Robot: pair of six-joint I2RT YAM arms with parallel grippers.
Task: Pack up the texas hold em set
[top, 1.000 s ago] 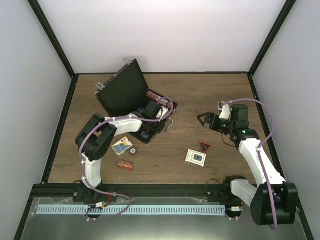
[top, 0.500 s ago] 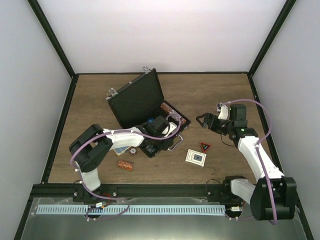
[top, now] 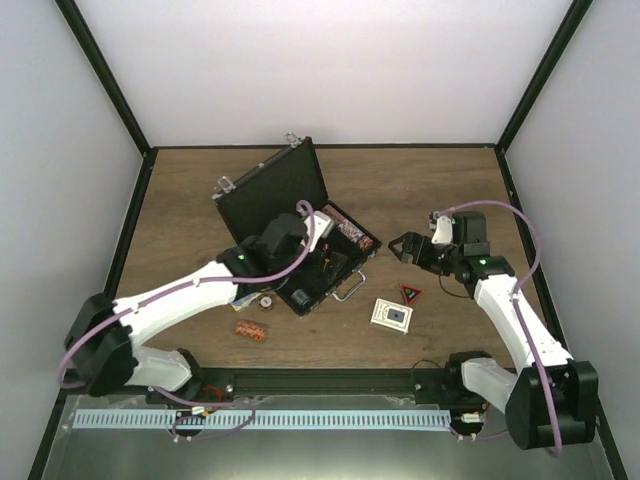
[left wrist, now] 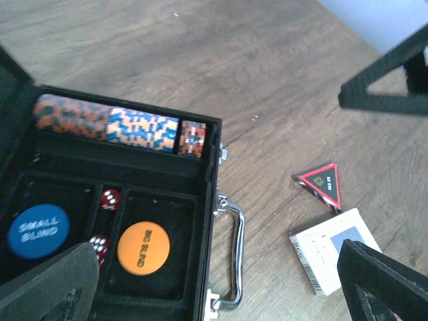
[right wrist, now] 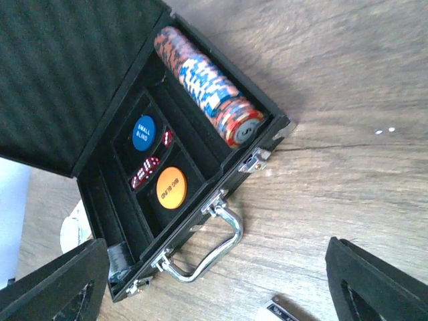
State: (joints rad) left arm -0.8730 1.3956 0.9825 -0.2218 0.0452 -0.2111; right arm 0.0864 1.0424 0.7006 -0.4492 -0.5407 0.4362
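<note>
Mid-pack w/ case open. L gripper + R gripper spread wide, empty. Next: grab card deck at 6 o'clock of R gripper.

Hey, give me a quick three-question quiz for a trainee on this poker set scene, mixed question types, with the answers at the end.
1. True or false: the orange disc lies inside the open case.
2. Which lies on the table outside the case? A) blue disc B) red-black triangle C) red dice
3. Fill in: the left gripper and the right gripper are both ____.
Key: 1 true; 2 B; 3 open.
</note>
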